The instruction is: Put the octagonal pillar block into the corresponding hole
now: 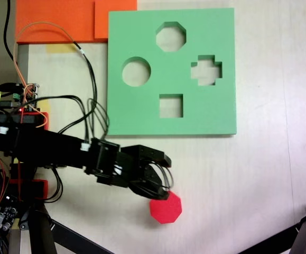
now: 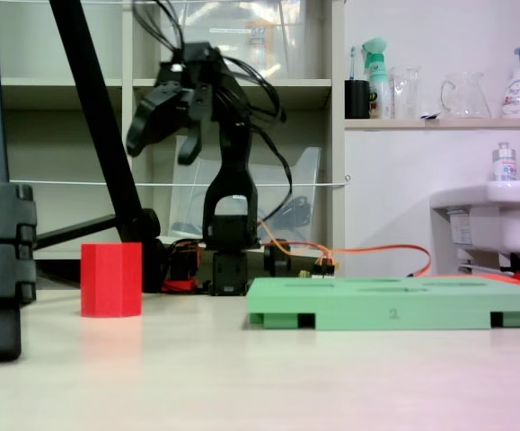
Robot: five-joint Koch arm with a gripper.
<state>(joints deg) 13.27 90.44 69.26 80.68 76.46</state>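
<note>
Right, from above in a fixed view, the red octagonal pillar block [image 1: 166, 208] sits on the pale table [image 1: 258, 185], low in the picture and well apart from the green foam board [image 1: 142, 114]. The black arm [image 1: 42, 145] reaches in from the left, and the gripper [image 1: 162, 182] hangs over the block's upper-left edge, its jaws spread with a clear gap between them, nothing held. Up on the board, the eight-sided corresponding hole [image 1: 170, 36] is near the top edge, with a round cutout [image 1: 136, 71] to its lower left, a cross cutout [image 1: 206, 70] to its lower right and a square cutout [image 1: 170, 106] below. Orange foam sheets [image 1: 57, 21] lie at the top left corner.

Now the low side-on fixed view: the block [image 2: 111, 279] stands upright on the table [image 2: 260, 377], left of the board [image 2: 394, 310]. The gripper [image 2: 156, 144] is raised high above the block, not touching it, fingers parted and pointing down. A tripod leg [image 2: 98, 135] slants across behind, and shelves [image 2: 439, 123] with bottles fill the background.
</note>
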